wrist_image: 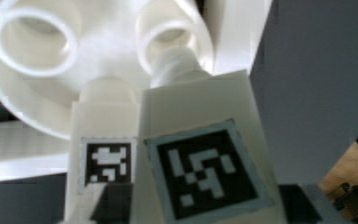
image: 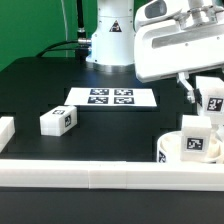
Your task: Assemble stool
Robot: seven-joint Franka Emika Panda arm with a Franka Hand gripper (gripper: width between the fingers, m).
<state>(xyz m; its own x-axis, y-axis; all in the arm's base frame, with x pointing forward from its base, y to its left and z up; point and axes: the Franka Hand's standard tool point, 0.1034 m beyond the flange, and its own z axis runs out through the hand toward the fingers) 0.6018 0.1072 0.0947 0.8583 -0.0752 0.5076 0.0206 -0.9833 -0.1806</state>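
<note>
At the exterior view's far left, a short white rail piece (image: 5, 128) sits at the table edge. Near it, and apart from everything else, one loose leg (image: 58, 120) lies on the black table with its tag facing the camera. The marker board (image: 110, 97) lies flat in the middle of the table. My arm's white base (image: 108, 40) stands behind the board. A long white border rail (image: 90, 172) runs along the front.

The rest of the stool is on the right, just behind that rail. The round seat (image: 168, 150) rests on the table, and a standing leg (image: 198, 137) rises from it. My gripper (image: 207, 93) hangs above the seat, closed on the gripped leg (image: 212, 100), which is off the table and higher than the standing leg.

In the wrist view, the gripped leg (wrist_image: 197, 140) fills the centre with its tag large. Its far end reaches the seat (wrist_image: 108, 45) at a round socket. The standing leg (wrist_image: 105, 130) is just beside the gripped leg. My fingertips show at the bottom edge there.
</note>
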